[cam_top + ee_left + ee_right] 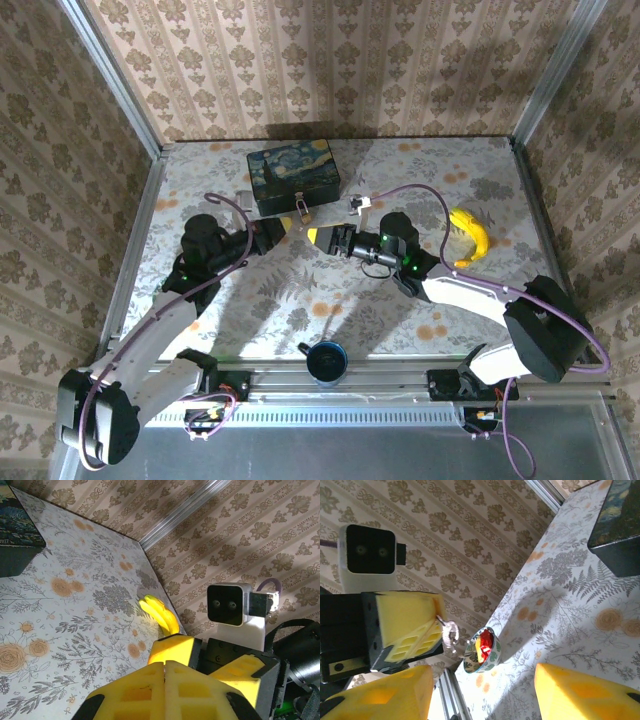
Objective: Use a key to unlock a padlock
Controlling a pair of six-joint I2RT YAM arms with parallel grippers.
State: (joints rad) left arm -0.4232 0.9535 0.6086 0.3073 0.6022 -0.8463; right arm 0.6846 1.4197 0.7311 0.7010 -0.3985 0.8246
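Observation:
The small brass padlock (pixel 301 210) hangs at the front of the dark blue painted box (pixel 293 172). My left gripper (pixel 284 229) hovers just in front of the padlock, to its left. Its jaws are pressed together (pixel 164 665). In the right wrist view, the left gripper (pixel 409 625) pinches a silver key (pixel 448 632) whose ring sticks out from the pads. My right gripper (pixel 318 237) faces the left one from the right. Its yellow fingers (pixel 380 696) stand wide apart with nothing between them.
A banana (pixel 470 236) lies at the right of the table. A patterned bowl (pixel 327 361) with red and yellow wrappers stands by the front rail. A small white camera on my right wrist shows right of the box. Wallpapered walls close in three sides.

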